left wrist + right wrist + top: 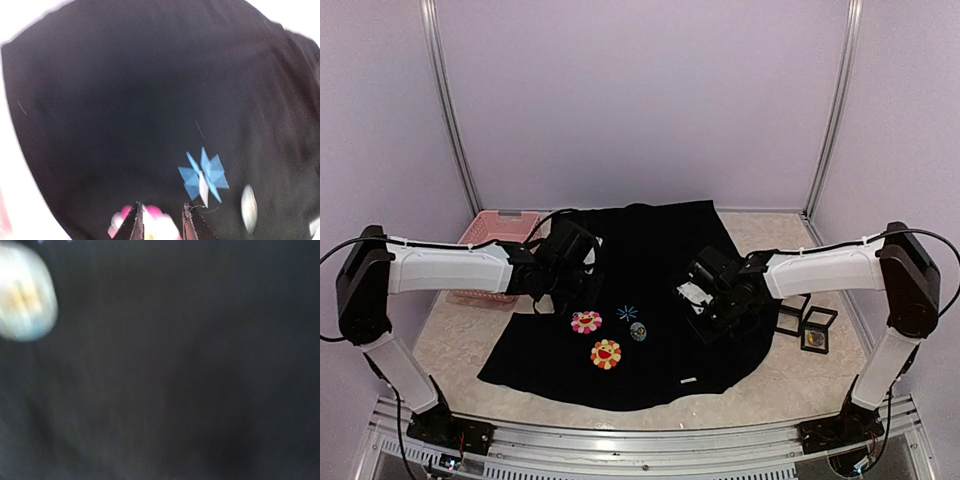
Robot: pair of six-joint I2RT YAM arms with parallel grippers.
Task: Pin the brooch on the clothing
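The clothing (650,250), a black T-shirt, lies spread on the table. On it sit a pink flower (586,321), an orange flower (606,353) and a blue starburst (627,313). The brooch (638,331) lies on the cloth just right of the starburst, apart from both grippers. My left gripper (552,300) hovers over the shirt just behind the pink flower. In the left wrist view its fingertips (136,220) stand slightly apart with nothing between them, and the starburst (204,175) and blurred brooch (248,207) lie to their right. My right gripper (705,322) is over the shirt's right part. Its wrist view shows only cloth and the blurred brooch (25,295), not its fingers.
A pink basket (500,228) stands at the back left, partly behind the left arm. Small clear display boxes (810,325) sit on the table right of the shirt. A white hem label (689,380) marks the shirt's near edge. Metal frame posts rise at both back corners.
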